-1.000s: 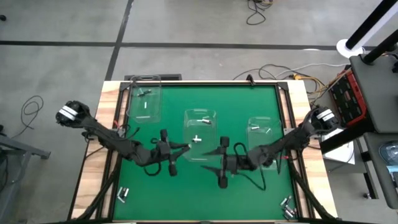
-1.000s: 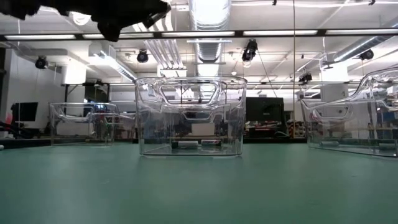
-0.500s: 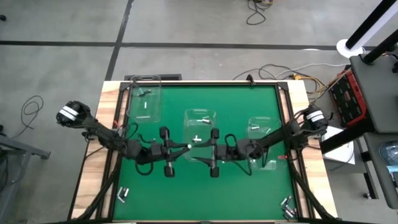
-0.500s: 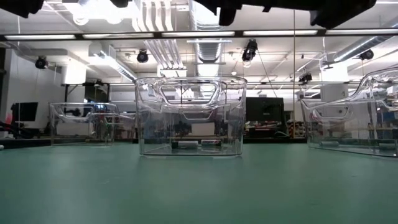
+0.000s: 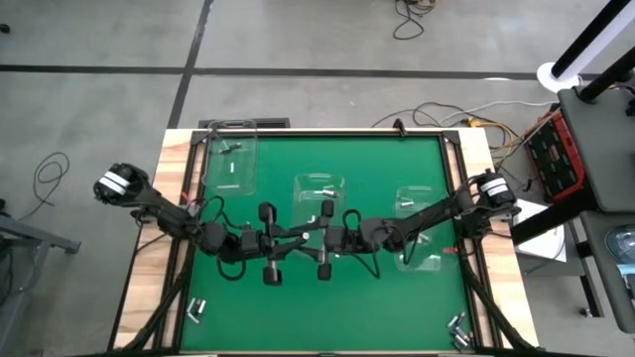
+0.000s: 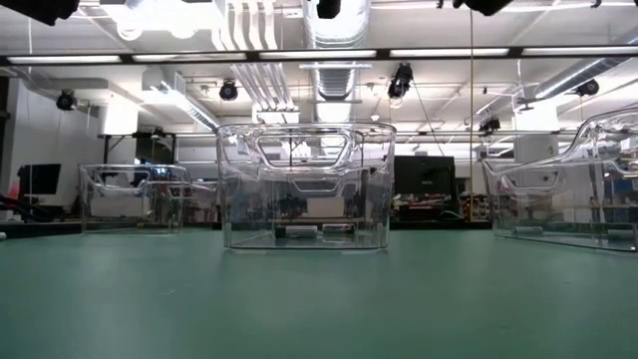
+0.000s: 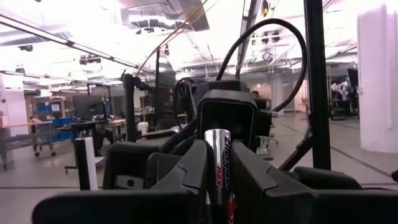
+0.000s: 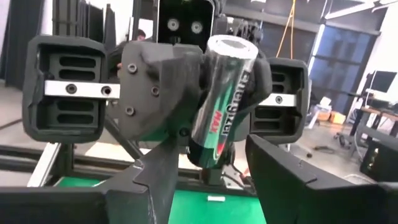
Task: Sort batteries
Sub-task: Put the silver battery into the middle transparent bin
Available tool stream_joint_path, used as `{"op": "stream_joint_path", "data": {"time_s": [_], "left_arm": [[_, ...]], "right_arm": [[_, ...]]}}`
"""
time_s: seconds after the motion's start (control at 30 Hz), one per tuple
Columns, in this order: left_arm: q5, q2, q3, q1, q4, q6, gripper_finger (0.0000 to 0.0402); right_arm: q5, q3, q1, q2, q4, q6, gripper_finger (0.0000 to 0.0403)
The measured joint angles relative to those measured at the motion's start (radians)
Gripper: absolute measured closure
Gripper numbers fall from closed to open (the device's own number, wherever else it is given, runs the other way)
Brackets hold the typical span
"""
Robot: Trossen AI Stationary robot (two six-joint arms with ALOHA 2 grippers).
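A silvery battery (image 8: 222, 102) with red and black lettering is held above the green mat, in front of the middle clear bin (image 5: 319, 198). My left gripper (image 5: 300, 236) is shut on it. My right gripper (image 5: 317, 238) faces it from the table's right, open. Its two fingers (image 8: 163, 177) stand on either side of the battery's free end without touching. More batteries lie in the left bin (image 5: 233, 161), the middle bin and the right bin (image 5: 421, 210). My left gripper pinches the battery's body (image 7: 217, 171) between its two fingers, coming level from the table's left. The battery stands steeply across the fingers. Its flat silver end (image 8: 231, 47) sticks up above the fingertips. It is lifted clear of the mat.
Loose batteries lie at the mat's near left corner (image 5: 195, 309) and near right corner (image 5: 456, 327). The low view shows the three bins standing on the mat, the middle bin (image 6: 304, 184) nearest. Wooden table borders and a metal frame edge the mat.
My right gripper has travelled toward the table's left and a little toward the far edge, until it faces my left gripper closely. Both arms have risen almost out of the top of the low view. The battery has stayed in my left gripper.
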Motion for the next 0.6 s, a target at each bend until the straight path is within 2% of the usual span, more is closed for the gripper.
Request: {"op": "stream_joint_path", "data": {"time_s": [0.33,0.6], "left_arm": [[-0.002,-0.009,-0.024,0.0,-0.007,-0.004,0.0371],[-0.005,-0.011,-0.027,0.0,-0.044,-0.018,0.0371]], "right_arm": [[-0.001,0.019,0.006,-0.033,-0.135,0.058,0.0284],[-0.002,0.019,0.006,-0.043,-0.16,0.083,0.0276]]}}
